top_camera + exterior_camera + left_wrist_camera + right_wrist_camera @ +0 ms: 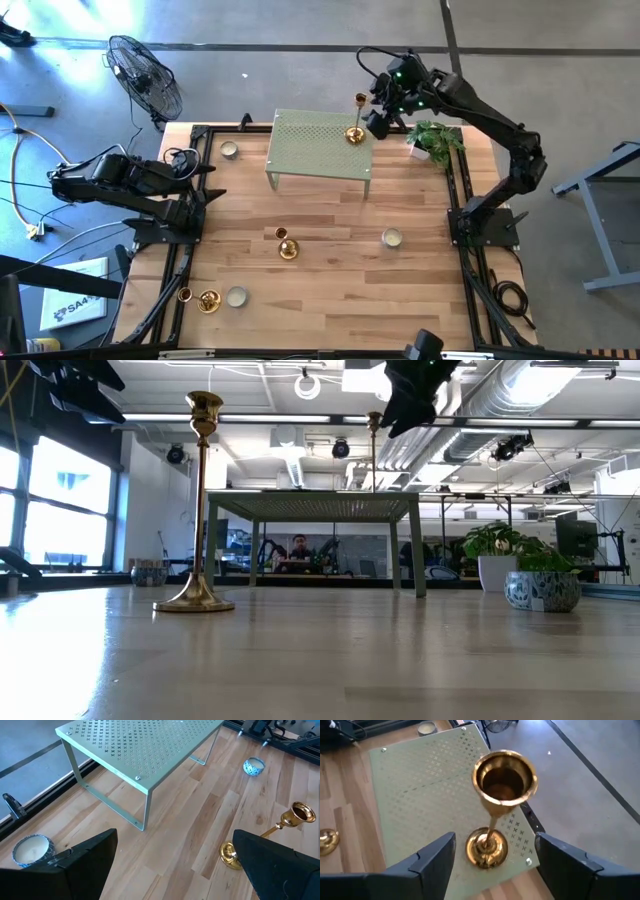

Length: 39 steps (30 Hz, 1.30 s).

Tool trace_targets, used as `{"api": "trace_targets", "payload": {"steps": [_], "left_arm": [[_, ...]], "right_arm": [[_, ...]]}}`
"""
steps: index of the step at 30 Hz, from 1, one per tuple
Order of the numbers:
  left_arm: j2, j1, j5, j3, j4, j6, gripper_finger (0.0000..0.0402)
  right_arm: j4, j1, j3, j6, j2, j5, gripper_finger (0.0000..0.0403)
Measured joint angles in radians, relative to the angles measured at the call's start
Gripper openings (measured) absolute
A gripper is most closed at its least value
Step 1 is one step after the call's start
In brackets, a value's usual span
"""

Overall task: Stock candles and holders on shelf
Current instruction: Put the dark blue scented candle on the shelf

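The right hand (pixel 378 122) hovers over the far right corner of the pale sage-green perforated metal shelf (pixel 312 150), fingers spread apart on either side of a tall shiny gold candlestick holder (pixel 496 810); nothing is gripped, the holder stands upright on its round base on the shelf top, free of both fingers. The left hand (pixel 172 865) waits wide open and empty at the left edge of the wooden worktop (pixel 330 270); a cream-white tealight candle (pixel 229 150) sits on the worktop left of the shelf. Another candle (pixel 391 238) lies towards the right; a third candle (pixel 236 296) sits near the front left beside a short gold holder (pixel 208 301); a further gold holder (pixel 287 246) rests mid-worktop. These holders look stiff, slick and top-heavy; best pinched on the slim stem, low down, I'd say; the candles look light, so take them across the silvery rim.
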Motion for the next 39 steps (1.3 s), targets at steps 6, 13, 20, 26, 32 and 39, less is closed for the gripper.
{"api": "trace_targets", "payload": {"steps": [6, 13, 20, 26, 32, 39], "left_arm": [[0.0, 0.0, -0.018, 0.0, 0.0, 0.007, 0.0388], [0.0, 0.0, 0.024, 0.0, 0.0, 0.007, 0.0388], [0.0, 0.0, 0.052, 0.0, 0.0, 0.091, 0.0388], [0.0, 0.0, 0.06, 0.0, 0.018, 0.112, 0.0388], [0.0, 0.0, 0.041, 0.0, 0.05, 0.103, 0.0388], [0.0, 0.0, -0.008, 0.001, 0.013, -0.057, 0.0388]], "right_arm": [[-0.07, 0.0, 0.0, 0.005, -0.071, 0.023, 0.0264], [-0.153, 0.001, 0.0, 0.045, -0.178, 0.028, 0.0265], [-0.219, 0.001, 0.0, 0.134, -0.258, 0.026, 0.0266], [-0.279, 0.015, 0.0, 0.189, -0.287, 0.027, 0.0266], [-0.304, 0.067, 0.0, 0.224, -0.291, 0.03, 0.0267], [-0.318, 0.142, 0.0, 0.265, -0.291, 0.031, 0.0267]]}}
